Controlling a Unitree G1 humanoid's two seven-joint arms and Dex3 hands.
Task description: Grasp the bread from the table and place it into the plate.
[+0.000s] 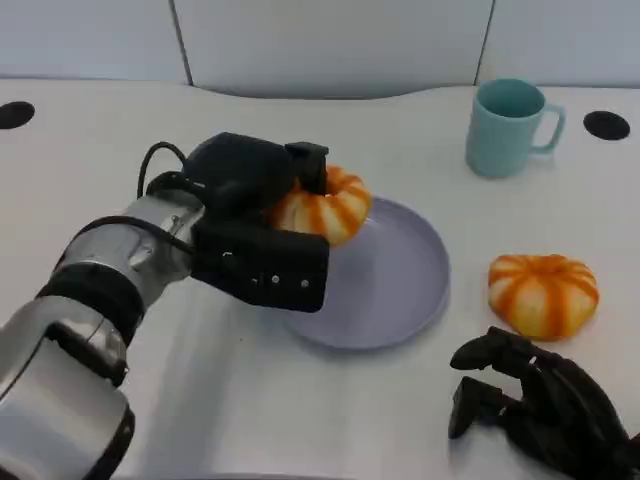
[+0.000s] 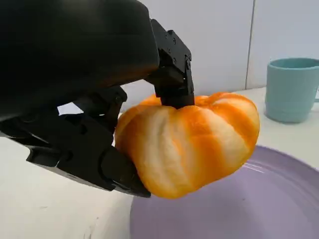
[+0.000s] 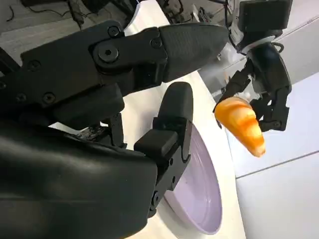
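Observation:
My left hand (image 1: 255, 225) grips an orange-and-white striped bread (image 1: 325, 207), round like a small pumpkin, and holds it in the air over the left rim of the lavender plate (image 1: 400, 285). The left wrist view shows the bread (image 2: 192, 142) pinched between the black fingers (image 2: 172, 69) just above the plate (image 2: 239, 204). From the right wrist view the held bread (image 3: 241, 124) hangs above the plate (image 3: 199, 194). A second striped bread (image 1: 542, 292) lies on the table right of the plate. My right hand (image 1: 535, 400) rests low near the front edge with nothing in it, fingers curled.
A teal mug (image 1: 508, 127) stands at the back right, its handle to the right; it also appears as the mug (image 2: 291, 89) behind the plate. Two dark round holes (image 1: 606, 124) mark the white table's far corners.

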